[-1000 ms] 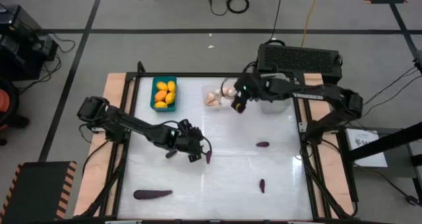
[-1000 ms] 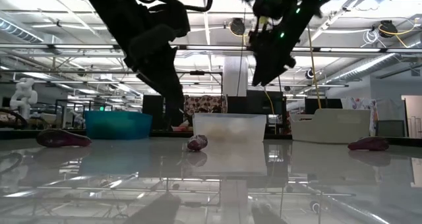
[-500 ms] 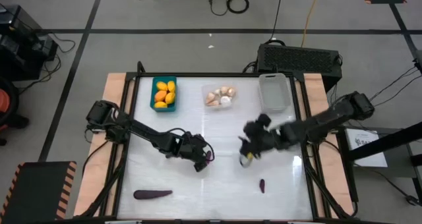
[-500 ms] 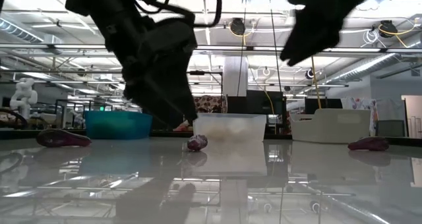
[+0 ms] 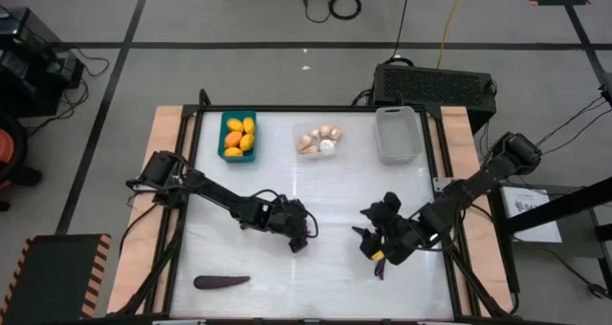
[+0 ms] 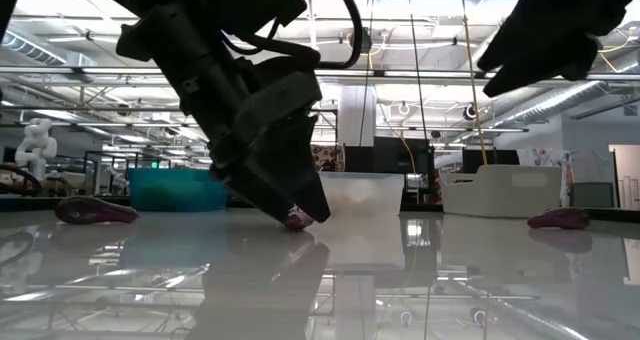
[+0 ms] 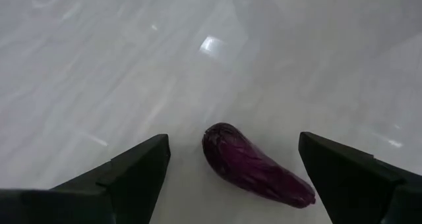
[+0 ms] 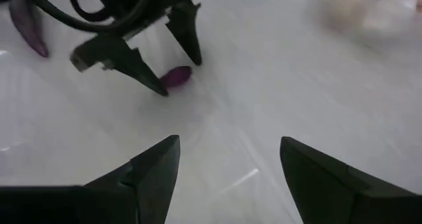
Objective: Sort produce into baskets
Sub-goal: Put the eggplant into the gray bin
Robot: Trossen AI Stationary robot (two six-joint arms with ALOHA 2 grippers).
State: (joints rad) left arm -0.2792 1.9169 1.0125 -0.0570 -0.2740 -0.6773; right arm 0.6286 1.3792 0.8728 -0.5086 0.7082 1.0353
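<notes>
My left gripper (image 5: 304, 233) is open and low over the table's middle. Its fingers stand on either side of a small purple eggplant (image 7: 254, 165) lying on the table, with a gap on both sides. My right gripper (image 5: 365, 231) is open and empty, a little to the right, facing the left gripper (image 8: 165, 66). Another small eggplant (image 5: 382, 270) lies just nearer than it. A long eggplant (image 5: 221, 281) lies near the front left. The teal basket (image 5: 238, 151) holds yellow-orange ovals, the clear tray (image 5: 318, 140) holds garlic bulbs, and the white-grey basket (image 5: 397, 134) looks empty.
The three baskets stand in a row along the table's far edge. A black box (image 5: 435, 81) sits behind the table at the far right. One more small eggplant (image 6: 558, 218) lies at the right in the low view. The table's middle and near part is glossy white, with eggplants lying on it.
My right gripper has swung from above the clear garlic tray toward the table's near edge and down, ending beside the small eggplants. My left gripper has moved a little right and nearer and gone down, so its fingers now straddle the small eggplant.
</notes>
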